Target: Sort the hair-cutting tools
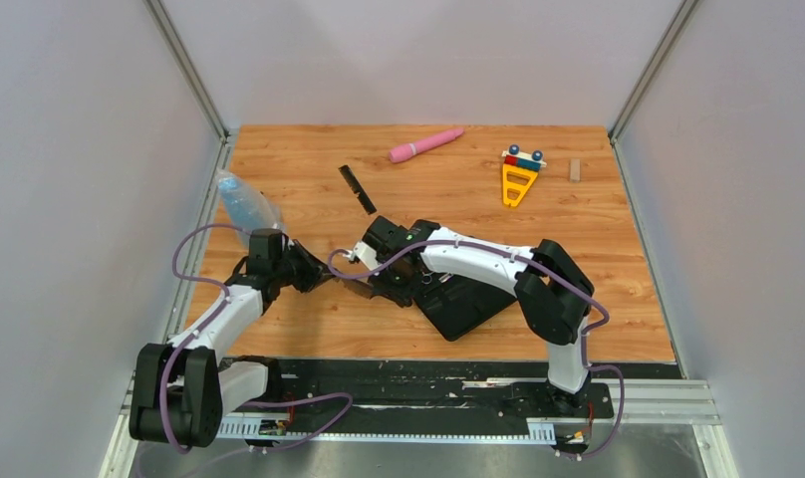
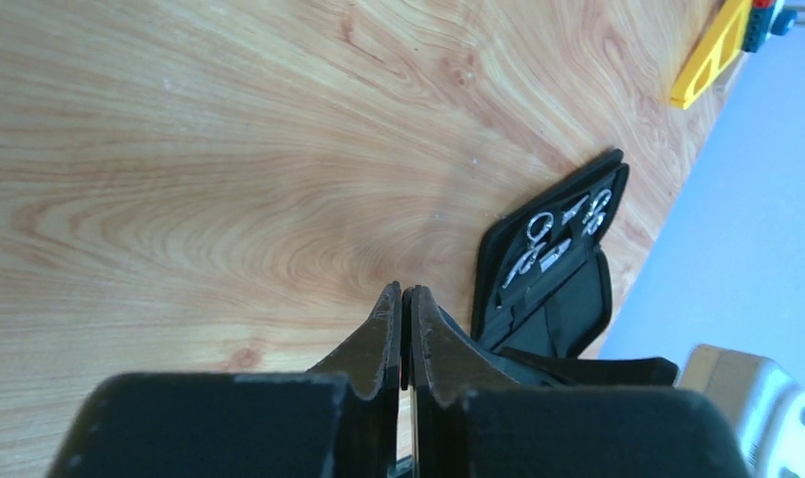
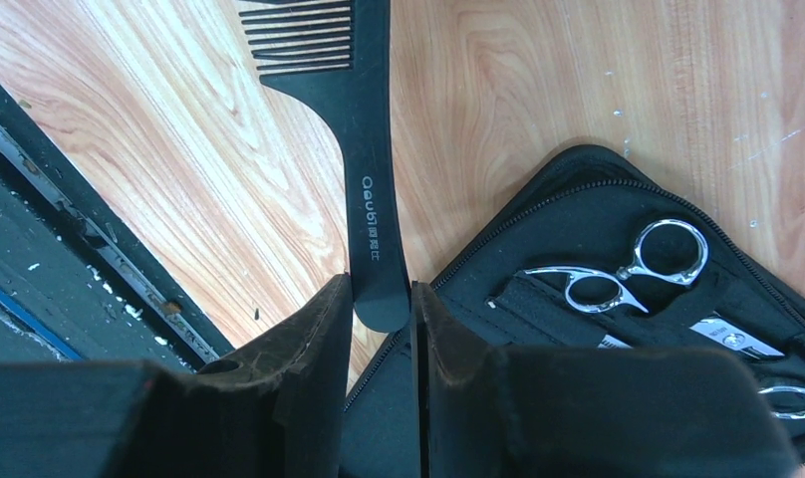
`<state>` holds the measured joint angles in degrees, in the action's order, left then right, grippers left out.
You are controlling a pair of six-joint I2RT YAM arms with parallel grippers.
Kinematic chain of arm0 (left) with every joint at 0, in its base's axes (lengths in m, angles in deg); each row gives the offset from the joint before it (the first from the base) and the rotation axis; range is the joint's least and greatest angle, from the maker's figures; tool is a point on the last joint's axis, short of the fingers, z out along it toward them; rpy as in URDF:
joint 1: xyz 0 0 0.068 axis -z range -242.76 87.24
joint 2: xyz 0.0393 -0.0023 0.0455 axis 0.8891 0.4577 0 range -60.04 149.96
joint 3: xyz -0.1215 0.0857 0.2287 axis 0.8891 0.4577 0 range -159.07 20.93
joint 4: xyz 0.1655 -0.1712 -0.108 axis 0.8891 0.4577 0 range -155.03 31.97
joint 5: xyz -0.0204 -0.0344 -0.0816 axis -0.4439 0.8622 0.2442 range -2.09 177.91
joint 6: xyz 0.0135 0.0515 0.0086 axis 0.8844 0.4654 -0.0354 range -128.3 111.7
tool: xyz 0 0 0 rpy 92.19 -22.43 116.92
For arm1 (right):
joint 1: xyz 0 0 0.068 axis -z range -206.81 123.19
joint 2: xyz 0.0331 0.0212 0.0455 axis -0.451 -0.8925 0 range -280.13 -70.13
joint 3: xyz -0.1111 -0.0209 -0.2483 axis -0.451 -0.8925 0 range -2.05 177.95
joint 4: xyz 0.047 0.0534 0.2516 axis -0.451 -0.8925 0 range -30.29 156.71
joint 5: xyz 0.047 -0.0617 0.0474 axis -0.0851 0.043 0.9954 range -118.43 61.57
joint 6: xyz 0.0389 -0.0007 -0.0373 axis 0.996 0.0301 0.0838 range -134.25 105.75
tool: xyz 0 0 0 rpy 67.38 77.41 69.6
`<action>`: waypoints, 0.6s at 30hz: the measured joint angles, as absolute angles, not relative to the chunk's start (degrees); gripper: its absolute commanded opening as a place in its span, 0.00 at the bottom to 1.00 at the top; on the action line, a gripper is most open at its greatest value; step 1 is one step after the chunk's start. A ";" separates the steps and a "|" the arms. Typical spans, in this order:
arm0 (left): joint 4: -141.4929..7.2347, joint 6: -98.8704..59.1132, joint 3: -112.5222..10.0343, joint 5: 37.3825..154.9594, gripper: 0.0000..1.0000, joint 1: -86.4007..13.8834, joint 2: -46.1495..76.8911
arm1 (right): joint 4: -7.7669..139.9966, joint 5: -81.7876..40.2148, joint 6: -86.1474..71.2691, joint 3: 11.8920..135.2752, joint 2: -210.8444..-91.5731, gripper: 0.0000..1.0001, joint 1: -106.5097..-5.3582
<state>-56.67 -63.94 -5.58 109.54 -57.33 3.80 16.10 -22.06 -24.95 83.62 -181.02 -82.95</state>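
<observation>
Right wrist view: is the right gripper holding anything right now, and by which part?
Yes: the right gripper pinches the handled black comb by the rounded end of its handle, teeth end pointing away.

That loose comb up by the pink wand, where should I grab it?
Grip the comb mid-length, across its narrow width, straight down from above. It lies flat on the table, a slim diagonal strip, so align the grip crosswise to it.
</observation>
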 measured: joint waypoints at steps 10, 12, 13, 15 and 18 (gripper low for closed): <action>-55.81 -64.81 -5.55 109.60 0.00 -57.61 -2.91 | 20.65 -22.27 -21.24 77.80 -175.03 0.57 -80.89; -54.74 -64.81 -5.60 108.79 0.00 -57.61 -5.47 | 21.46 -23.26 -19.58 76.34 -171.88 0.62 -80.15; -54.15 -64.81 -5.62 108.40 0.00 -57.65 -6.74 | 22.05 -24.05 -18.35 75.31 -170.18 0.64 -79.80; -52.95 -64.83 -5.82 107.70 0.00 -57.70 -8.70 | 22.42 -25.75 -15.84 73.08 -166.94 0.67 -79.17; -51.24 -64.88 -6.69 106.65 0.00 -57.81 -11.17 | 22.40 -28.31 -11.51 68.69 -162.48 0.68 -77.96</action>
<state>-51.24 -64.88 -6.69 106.65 -57.81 -11.17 22.40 -28.31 -11.51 68.69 -162.48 -77.96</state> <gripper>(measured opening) 0.016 0.672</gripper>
